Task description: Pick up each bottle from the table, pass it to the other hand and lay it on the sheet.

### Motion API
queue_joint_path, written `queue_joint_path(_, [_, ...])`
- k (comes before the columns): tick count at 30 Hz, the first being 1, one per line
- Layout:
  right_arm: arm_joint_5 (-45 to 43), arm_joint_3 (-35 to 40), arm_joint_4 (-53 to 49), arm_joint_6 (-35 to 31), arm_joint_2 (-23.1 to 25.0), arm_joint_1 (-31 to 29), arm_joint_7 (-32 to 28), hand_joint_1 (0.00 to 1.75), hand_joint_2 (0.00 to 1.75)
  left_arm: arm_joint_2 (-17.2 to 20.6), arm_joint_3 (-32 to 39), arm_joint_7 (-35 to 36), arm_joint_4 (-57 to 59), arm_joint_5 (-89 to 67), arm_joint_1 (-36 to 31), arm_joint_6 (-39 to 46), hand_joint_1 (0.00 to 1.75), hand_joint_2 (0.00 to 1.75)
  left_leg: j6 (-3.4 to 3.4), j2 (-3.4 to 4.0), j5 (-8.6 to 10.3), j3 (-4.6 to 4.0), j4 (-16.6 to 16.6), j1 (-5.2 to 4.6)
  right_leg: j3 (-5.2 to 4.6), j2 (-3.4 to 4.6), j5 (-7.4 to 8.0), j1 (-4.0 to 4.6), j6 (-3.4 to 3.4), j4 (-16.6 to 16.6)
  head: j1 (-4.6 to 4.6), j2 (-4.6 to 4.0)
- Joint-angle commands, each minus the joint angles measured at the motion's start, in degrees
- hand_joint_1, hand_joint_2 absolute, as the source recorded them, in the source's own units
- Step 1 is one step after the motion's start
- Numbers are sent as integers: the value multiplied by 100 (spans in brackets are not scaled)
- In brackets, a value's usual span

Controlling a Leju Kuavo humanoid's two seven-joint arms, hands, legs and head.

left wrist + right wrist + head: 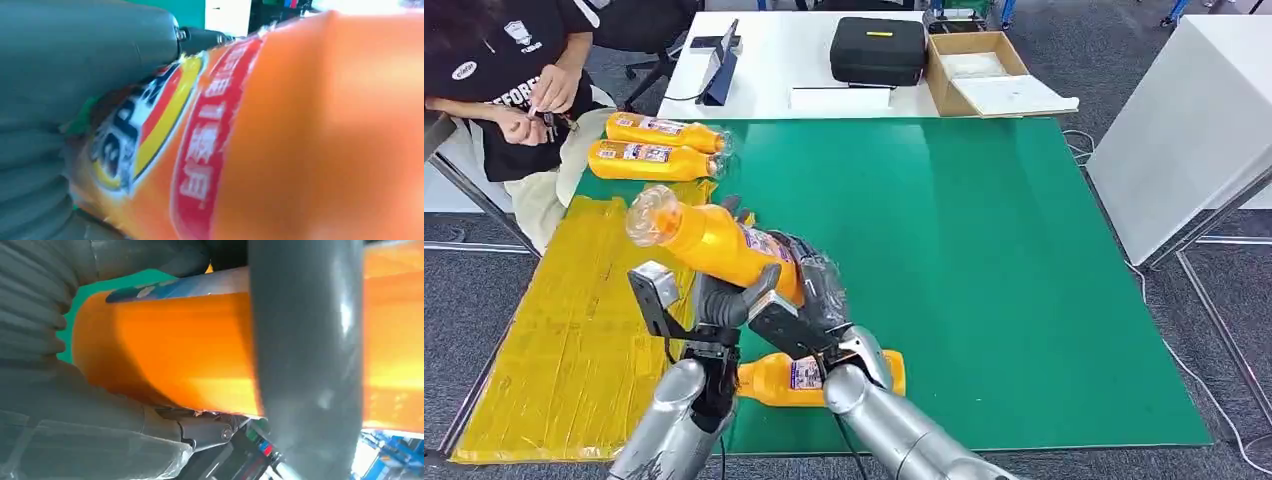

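An orange bottle [714, 243] with a clear cap end is held up above the table, tilted, cap toward the far left. My left hand [722, 303] grips it from below and my right hand [816, 292] wraps its labelled lower part. The left wrist view has the bottle's label [200, 150] pressed against my left hand [75, 65]. In the right wrist view a thick grey thumb of my left hand [305, 350] crosses the bottle [175, 350]. Another orange bottle [779, 381] lies on the green cloth under my arms. The yellow sheet [564, 330] covers the table's left side.
Two more orange bottles [664, 131] [649, 160] lie side by side at the sheet's far edge. A seated person [514, 90] is at the far left corner. A white table behind carries a black case [877, 50] and a cardboard box [984, 70].
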Motion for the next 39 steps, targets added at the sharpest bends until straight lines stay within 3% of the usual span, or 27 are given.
queue_joint_path(1, [-15, 600, 467, 17, -22, -121, -24, 175, 175, -9, 154, -19, -85, 57, -224, -53, 0, 175, -22, -7, -6, 17, 0, 9, 22, -13, -7, 9, -13, -6, -2, 0])
queue_joint_path(6, [-15, 600, 467, 17, -22, -121, -24, 175, 175, -9, 154, -19, -85, 57, -224, -53, 0, 175, -24, -13, -3, 13, 1, 10, 21, -19, -5, 12, -14, -7, 0, 0])
queue_joint_path(7, [-31, 602, 474, 7, -22, -122, -27, 175, 175, -24, 176, -56, -116, 106, -206, -41, 38, 175, -32, -14, -6, 19, 2, 13, 28, -22, -8, 14, -19, -7, -4, 0])
queue_joint_path(8, [-49, 612, 482, -9, -22, -120, -33, 175, 175, -29, 187, -132, -170, 178, -187, -43, 175, 175, -19, -10, -2, 8, 0, 7, 14, -14, -3, 8, -11, -6, 0, 0])
queue_joint_path(32, [-168, 286, 635, -221, -22, -211, -189, 175, 175, 51, -141, -273, -1, 293, -372, 111, 175, 175, -22, -18, -2, 12, 1, 8, 17, -26, -8, 10, -13, -6, -2, 2])
queue_joint_path(33, [-203, 241, 619, -262, -22, -193, -226, 164, 175, 60, -138, -280, -12, 288, -372, 131, 175, 175, -22, -18, -3, 12, 1, 8, 18, -26, -8, 10, -13, -6, 0, 0])
queue_joint_path(34, [-269, 167, 570, -275, -22, -164, -302, 0, 175, 86, -136, -285, -38, 278, -356, 147, 175, 175, -25, -18, -4, 16, 1, 9, 23, -26, -9, 11, -15, -7, -2, 0])
queue_joint_path(39, [-147, 84, 446, -291, -31, -135, -409, 0, 175, 127, -103, -357, -126, 128, -300, 320, 175, 175, -23, -13, -3, 13, 1, 7, 18, -19, -6, 9, -14, -5, 0, 0])
